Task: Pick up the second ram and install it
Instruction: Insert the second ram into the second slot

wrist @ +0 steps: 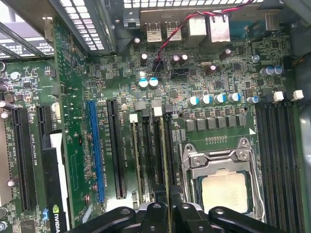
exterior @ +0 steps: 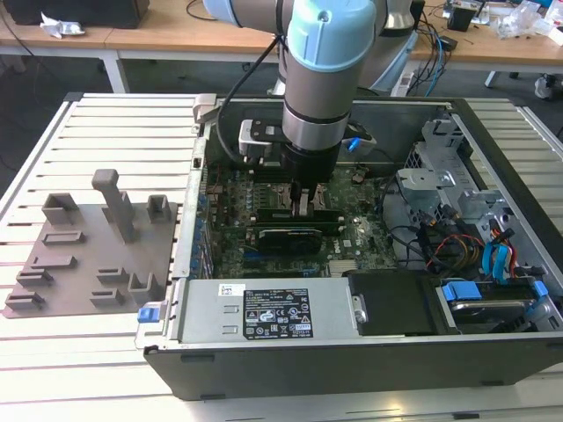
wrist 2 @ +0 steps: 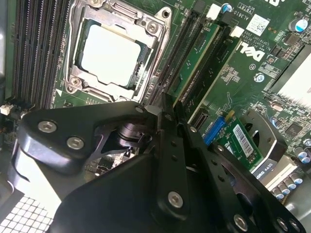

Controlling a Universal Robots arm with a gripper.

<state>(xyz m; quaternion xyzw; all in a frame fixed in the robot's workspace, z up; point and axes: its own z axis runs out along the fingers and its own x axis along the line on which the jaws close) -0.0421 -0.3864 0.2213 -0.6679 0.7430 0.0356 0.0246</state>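
Motherboard [wrist: 204,58] below; fingers [wrist 2: 165,114] grip second ram [wrist 2: 163,104] (edge-on).

We see an open computer case [exterior: 369,360] on a slatted white table [exterior: 106,132], with a grey fixture tray [exterior: 88,255] at the exterior view's left of it. In both wrist views we see the CPU socket [wrist 2: 116,53] [wrist: 224,182] on the green motherboard [wrist: 223,73], with black memory slots [wrist: 279,145] beside it.

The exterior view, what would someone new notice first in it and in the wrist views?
First the robot arm, reaching down into the open computer case with its gripper low over the green motherboard. In the second wrist view, the metal-framed processor socket stands out, with a green memory stick in a slot beside it. On the exterior view's left lies a grey parts tray.
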